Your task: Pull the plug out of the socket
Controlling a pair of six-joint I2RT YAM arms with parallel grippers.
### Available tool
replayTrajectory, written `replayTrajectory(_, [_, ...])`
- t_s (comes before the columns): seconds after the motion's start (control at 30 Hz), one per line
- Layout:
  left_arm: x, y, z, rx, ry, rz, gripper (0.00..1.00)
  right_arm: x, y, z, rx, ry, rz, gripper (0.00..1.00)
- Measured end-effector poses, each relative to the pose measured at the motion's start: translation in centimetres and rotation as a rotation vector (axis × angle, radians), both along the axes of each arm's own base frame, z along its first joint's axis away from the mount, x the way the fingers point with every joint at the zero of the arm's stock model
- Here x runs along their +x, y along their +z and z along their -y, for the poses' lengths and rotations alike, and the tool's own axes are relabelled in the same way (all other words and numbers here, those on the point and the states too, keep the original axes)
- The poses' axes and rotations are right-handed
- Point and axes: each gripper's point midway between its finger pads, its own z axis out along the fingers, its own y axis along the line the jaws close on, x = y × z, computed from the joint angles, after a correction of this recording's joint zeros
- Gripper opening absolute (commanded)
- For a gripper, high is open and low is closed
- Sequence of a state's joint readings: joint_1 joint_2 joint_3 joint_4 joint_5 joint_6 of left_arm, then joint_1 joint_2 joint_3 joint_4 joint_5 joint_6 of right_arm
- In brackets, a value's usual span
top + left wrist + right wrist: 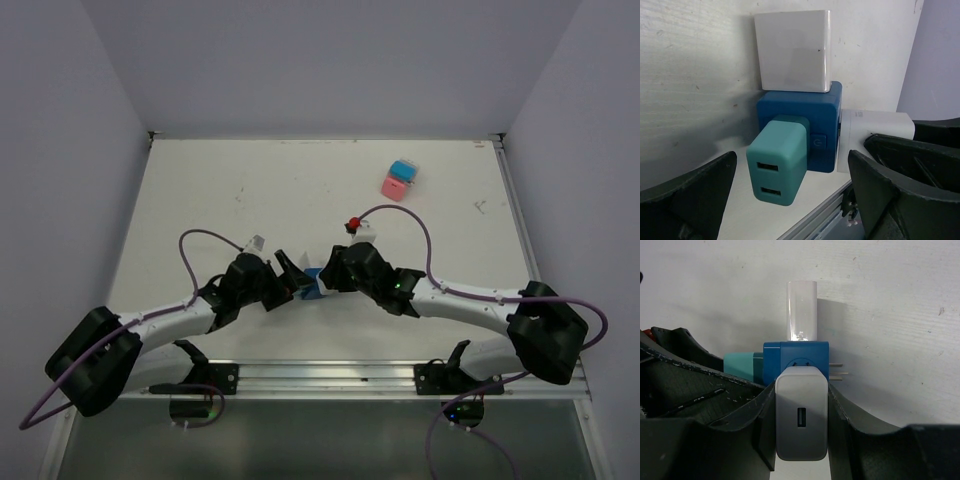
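- A white counter [300,180], lightly scuffed and marked.
- Plain pale lavender-grey walls [330,60] enclose it on three sides.
- A metal rail [330,375] runs along its near edge.
- Even, soft light.

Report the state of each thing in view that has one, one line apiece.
blue socket cube: three plugs seated in it.
teal plug: seated in the cube's side.
white square plug: seated in the cube.
grey USB plug: seated in the cube, clamped on both flanks.
right tool: shut on the grey USB plug.
left tool: open, either side of the teal plug, gaps showing.
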State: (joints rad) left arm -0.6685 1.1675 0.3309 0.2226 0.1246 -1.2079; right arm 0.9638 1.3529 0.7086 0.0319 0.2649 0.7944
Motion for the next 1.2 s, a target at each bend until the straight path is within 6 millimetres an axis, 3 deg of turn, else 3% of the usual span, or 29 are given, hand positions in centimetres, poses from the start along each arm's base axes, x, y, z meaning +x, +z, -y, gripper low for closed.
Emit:
replayTrajectory(0.37, [0.8, 0.4, 0.6, -0.053, 0.024, 0.020, 0.82, -0.1, -0.1, -0.6, 0.042, 0.001, -0.014, 0.00])
replayTrajectory(0.8, [0.6, -0.2, 0.1, -0.052, 0.043, 0.024, 0.39, -0.2, -0.2, -0.8, 0.062, 0.000, -0.016, 0.00])
replayTrajectory(0.87, [0.6, -0.2, 0.1, -0.051, 0.046, 0.027, 0.38, -0.1, -0.2, -0.9, 0.065, 0.000, -0.016, 0.00])
replayTrajectory(1.1, [0.5, -0.2, -0.2, -0.051, 0.050, 0.037, 0.71, -0.3, -0.1, -1.1, 0.077, 0.010, -0.021, 0.00])
replayTrajectory(1.2, [0.4, -0.4, -0.4, -0.046, 0.048, 0.043, 0.77, -0.4, -0.2, -1.2, 0.092, 0.008, -0.033, 0.00])
